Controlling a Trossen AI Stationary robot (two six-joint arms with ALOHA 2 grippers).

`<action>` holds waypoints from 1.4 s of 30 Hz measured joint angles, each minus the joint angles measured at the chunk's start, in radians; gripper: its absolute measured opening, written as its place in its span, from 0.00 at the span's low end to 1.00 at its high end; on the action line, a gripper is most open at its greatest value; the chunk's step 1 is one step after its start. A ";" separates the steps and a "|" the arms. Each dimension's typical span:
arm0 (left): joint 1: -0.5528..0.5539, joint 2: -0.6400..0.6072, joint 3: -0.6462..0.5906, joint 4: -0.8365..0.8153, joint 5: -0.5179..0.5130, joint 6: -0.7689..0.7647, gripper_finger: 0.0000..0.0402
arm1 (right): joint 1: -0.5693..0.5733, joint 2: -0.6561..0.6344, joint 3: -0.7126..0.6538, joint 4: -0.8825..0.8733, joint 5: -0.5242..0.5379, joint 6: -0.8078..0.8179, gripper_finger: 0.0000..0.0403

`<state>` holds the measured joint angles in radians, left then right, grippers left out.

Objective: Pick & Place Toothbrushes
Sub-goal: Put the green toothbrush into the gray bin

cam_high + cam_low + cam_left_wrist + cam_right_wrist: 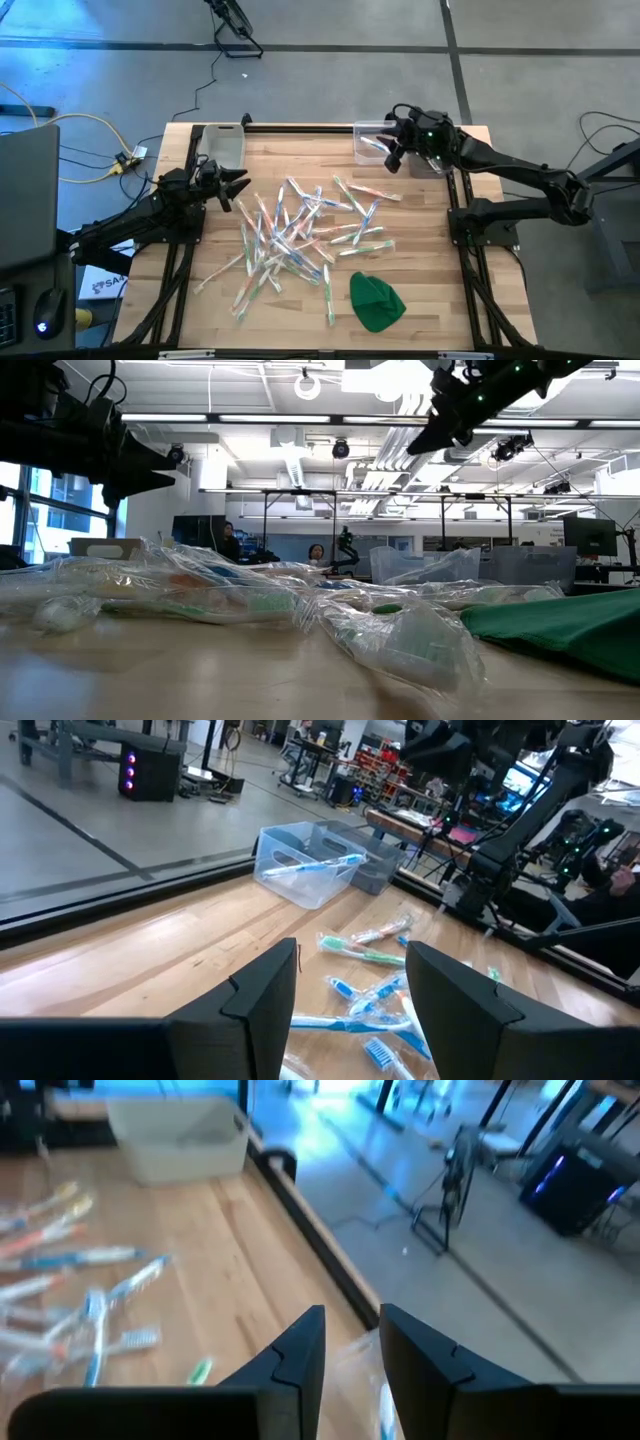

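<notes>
right gripper (pixel 394 152) above bin (pixel 372 146), apparently empty

Two dark, near-black arms are seen in the high view — the left arm (pixel 140 215) at the left of the frame, the right arm (pixel 520 175) at the upper right, each built of slim links joined by bulkier rounded joints. A small green light is shown on the right arm's wrist. Each gripper is made of two flat, angular black fingers (pixel 265 1010) — matte, with bevelled edges.
</notes>
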<state>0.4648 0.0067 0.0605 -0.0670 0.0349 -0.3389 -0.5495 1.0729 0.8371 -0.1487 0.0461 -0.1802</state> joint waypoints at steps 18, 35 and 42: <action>0.000 0.000 0.000 0.013 -0.150 0.159 0.46 | 0.036 0.051 0.000 0.249 -0.159 0.160 0.22; 0.000 0.000 0.000 0.013 -0.152 0.087 0.46 | 0.228 0.165 0.000 0.190 -0.147 0.153 0.13; 0.000 0.000 0.000 0.013 -0.150 0.007 0.46 | 0.258 0.175 0.000 0.120 -0.077 0.150 0.02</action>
<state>0.4645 0.0067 0.0601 -0.0536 -0.1154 -0.3316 -0.2913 1.2480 0.8371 -0.0287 -0.0307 -0.0303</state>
